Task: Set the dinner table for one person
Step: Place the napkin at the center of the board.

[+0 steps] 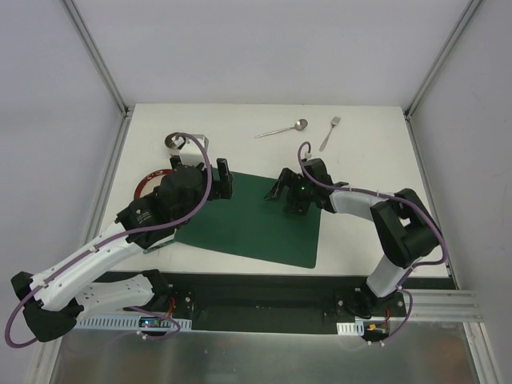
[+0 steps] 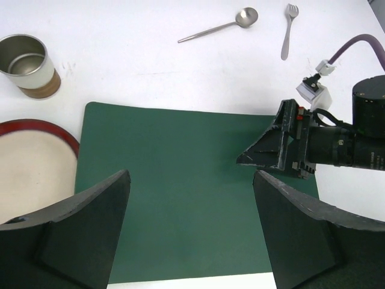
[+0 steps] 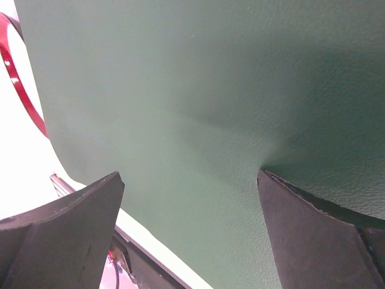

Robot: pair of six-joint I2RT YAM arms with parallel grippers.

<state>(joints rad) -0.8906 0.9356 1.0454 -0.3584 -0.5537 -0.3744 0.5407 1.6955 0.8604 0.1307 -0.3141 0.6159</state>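
White table, green placemat laid; left pincer and right pincer spread, empty; best grip the nine-o'clock plate by its rim.

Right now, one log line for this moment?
left gripper: open, over placemat | right gripper: open, over placemat | plate, cup, spoon, fork: on dinner table, off placemat

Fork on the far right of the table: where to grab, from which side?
Likely mid-handle of the fork, from straight above, closing across its narrow width. It lies flat on the dinner table, tines at the far end; the spoon lies apart on its left.
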